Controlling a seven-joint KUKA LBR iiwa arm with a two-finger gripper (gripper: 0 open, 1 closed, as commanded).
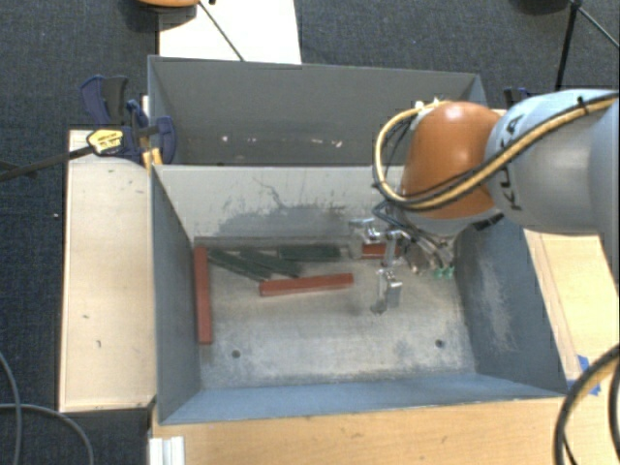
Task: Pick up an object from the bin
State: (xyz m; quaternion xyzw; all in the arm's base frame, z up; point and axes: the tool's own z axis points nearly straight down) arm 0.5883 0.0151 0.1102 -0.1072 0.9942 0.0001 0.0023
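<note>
the thing nearest the hand is a red-brown bar [305, 285], slim, flat and straight, lying on the bin [320, 356] floor a little back of the middle. its long axis runs nearly left to right across the view, with the right end a touch further back and pointing toward the hand [385, 296]. the hand stands just beside that end and apart from it. whether the hand is released or clenched cannot be told. just behind the bar lie dark green bars [276, 258], overlapping one another and also running left to right. a reddish strip [203, 294] lies along the foot of the left wall, at right angles to the others. the arm [557, 172] comes in from the right, its orange cover [450, 158] above the hand, which points down at the floor.
</note>
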